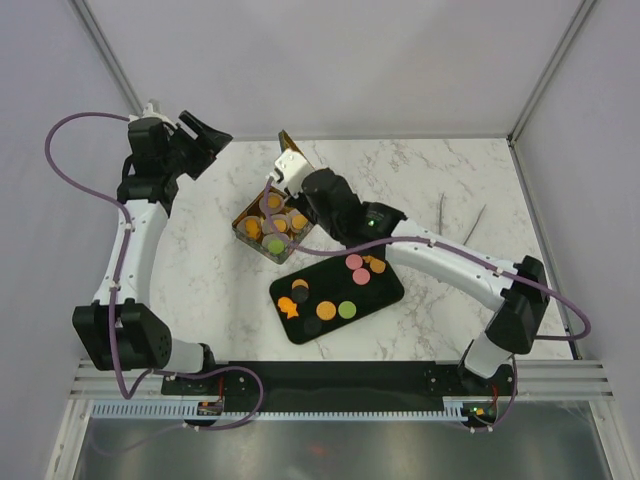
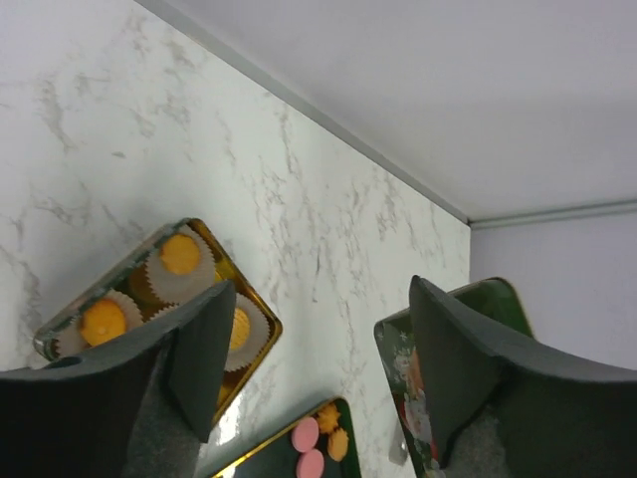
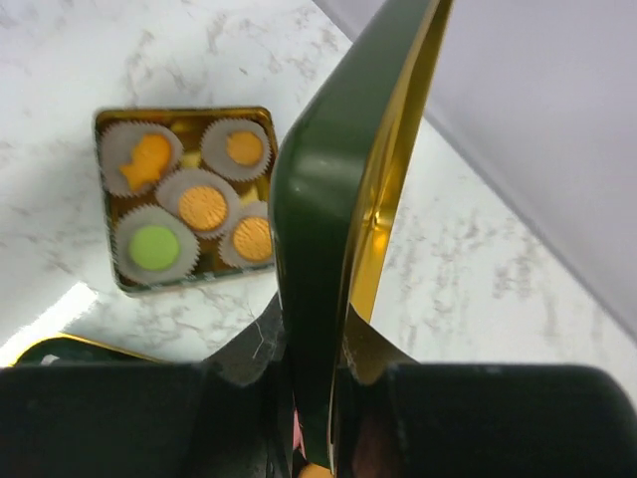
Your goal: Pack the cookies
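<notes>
Cookies (image 1: 327, 310): some loose on the black tray (image 1: 388, 290), others in paper cups (image 3: 121, 249) inside the gold tin (image 3: 184, 113)
Handling: probably light, stiff, crumbly; best pinched gently across the rim
Right gripper (image 3: 317, 393): clamped on the green lid (image 3: 318, 199), held edge-up
Left gripper (image 2: 320, 294): jaws apart, empty

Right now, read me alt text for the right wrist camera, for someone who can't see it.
The right gripper is shut on the edge of a dark green lid with a gold inside, held upright. Beyond it on the marble table sits an open gold tin holding orange and green cookies in white paper cups.
</notes>
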